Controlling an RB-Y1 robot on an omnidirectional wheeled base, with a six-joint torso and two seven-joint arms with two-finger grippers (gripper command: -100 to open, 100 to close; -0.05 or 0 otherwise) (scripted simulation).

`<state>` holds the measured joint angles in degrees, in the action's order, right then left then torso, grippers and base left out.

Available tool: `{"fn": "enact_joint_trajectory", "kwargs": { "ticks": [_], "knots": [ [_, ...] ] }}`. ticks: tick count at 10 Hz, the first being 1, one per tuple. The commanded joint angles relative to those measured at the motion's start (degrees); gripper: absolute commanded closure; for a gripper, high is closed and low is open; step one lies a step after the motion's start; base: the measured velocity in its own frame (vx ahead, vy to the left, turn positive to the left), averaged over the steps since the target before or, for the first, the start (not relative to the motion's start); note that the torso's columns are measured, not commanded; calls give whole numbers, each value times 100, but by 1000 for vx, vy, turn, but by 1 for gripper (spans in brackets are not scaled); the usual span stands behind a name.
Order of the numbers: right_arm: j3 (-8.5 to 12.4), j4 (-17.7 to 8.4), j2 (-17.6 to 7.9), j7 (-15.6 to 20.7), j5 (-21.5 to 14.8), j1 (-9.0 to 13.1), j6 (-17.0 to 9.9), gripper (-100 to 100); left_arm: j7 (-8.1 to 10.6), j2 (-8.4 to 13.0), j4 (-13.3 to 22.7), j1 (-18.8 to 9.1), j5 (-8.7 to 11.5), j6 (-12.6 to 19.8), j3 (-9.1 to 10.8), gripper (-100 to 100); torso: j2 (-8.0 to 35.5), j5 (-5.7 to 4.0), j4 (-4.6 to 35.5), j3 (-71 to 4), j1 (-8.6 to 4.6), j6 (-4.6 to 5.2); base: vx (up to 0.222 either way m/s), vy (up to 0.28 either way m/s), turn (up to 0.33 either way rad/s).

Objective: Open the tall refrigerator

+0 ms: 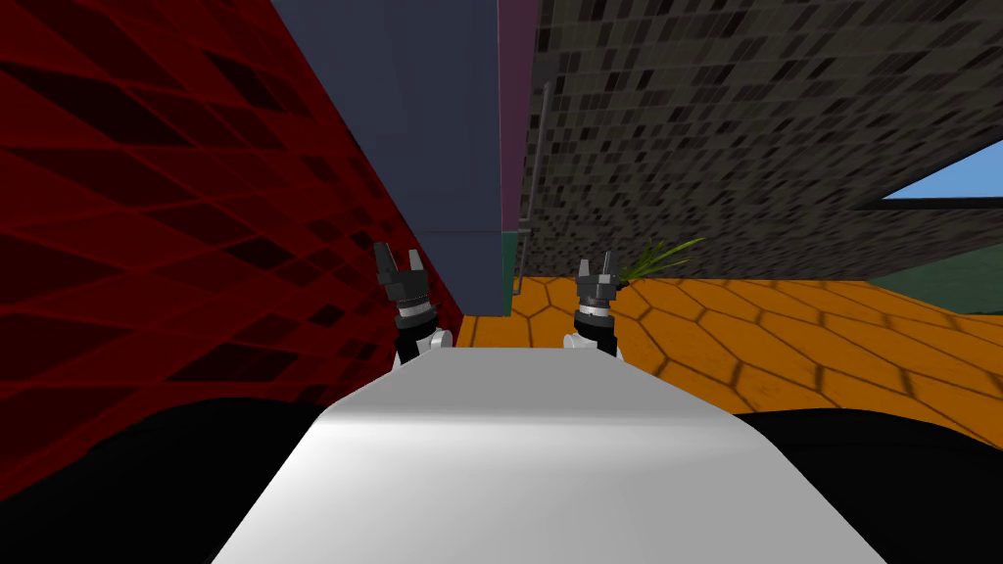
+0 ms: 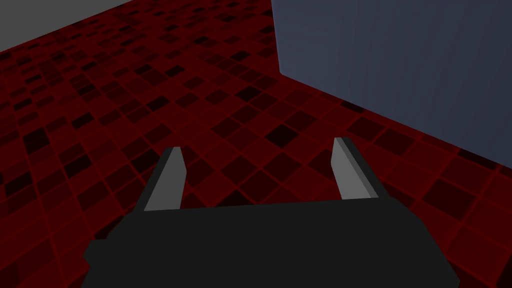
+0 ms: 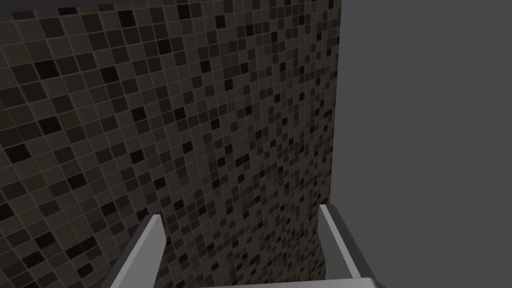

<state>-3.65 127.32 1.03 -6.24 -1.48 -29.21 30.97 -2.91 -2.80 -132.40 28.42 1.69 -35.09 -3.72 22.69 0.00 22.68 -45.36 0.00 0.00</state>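
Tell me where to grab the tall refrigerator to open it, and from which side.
Grip the thin grey vertical handle by the purple front edge of the tall refrigerator. It is a long upright bar, so open fingers can probably close across it sideways. Approach from the orange floor side with the right gripper, which looks nearer to it.

At left a red tiled wall (image 1: 147, 196); at right a grey mosaic wall (image 1: 744, 108); orange hexagon floor (image 1: 784, 333).

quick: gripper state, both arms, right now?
Left gripper: open, holding nothing.
Right gripper: open, holding nothing.
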Motion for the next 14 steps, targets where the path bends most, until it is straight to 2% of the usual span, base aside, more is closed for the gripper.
{"fn": "enact_joint_trajectory", "kwargs": {
  "ticks": [1, 3, 4, 5, 6, 8, 10, 12, 13, 14],
  "knots": [
    [0, 0, 0, 0, 0, 0, 0, 0, 0, 0, 0, 0, 0, 0, 0, 0, 424, 0, 423, -845, 0, 0, 0, 0, 0],
    [0, 0, 0, 0, 0, 0, 0, 0, 0, 0, 0, 0, 0, 0, 0, 0, 1270, 0, 1269, -2537, 0, 0, 0, 0, 0],
    [0, 0, 0, 0, 0, 0, 0, 0, 0, 286, -22, -28, 7, 65, 7, -100, 1693, 0, 1692, -3383, 0, 0, 15, -8, 11],
    [0, -2, 0, 0, 0, -1, 0, 0, -1, 444, -42, -55, 14, 132, 15, -100, 1883, 0, 1880, -3779, 0, 0, 16, -21, 18],
    [0, -2, 0, 0, 0, -1, -1, 0, -1, 504, -42, -55, 14, 132, 15, -100, 1936, -1, 1936, -3891, -3, 0, 12, -20, 7],
    [0, -3, 0, 0, 0, -1, -1, 0, -3, 855, -98, -137, 36, 335, 37, -100, 1956, 0, 1958, -3921, 0, 0, 23, -25, 19],
    [0, -3, 0, 0, 0, -1, -1, 0, -6, 1115, -163, -251, 69, 626, 69, -100, 1952, -2, 1958, -3925, -8, 0, 52, -64, 40],
    [-1, -3, 1, 0, 0, -2, 0, 0, -11, 1300, -229, -395, 112, 946, 111, -100, 1951, -2, 1958, -3925, -5, 0, 74, -71, 49],
    [-1, -2, 1, 0, 0, -2, 0, 0, -11, 1300, -229, -395, 112, 999, 111, -100, 1954, 0, 1958, -3924, 0, 0, 49, -53, 17],
    [0, -2, 0, 0, 0, -1, 0, 0, -14, 1368, -259, -476, 137, 1212, 134, -100, 1965, 2, 1961, -3918, 7, 0, 45, -57, 34]
  ]
}}
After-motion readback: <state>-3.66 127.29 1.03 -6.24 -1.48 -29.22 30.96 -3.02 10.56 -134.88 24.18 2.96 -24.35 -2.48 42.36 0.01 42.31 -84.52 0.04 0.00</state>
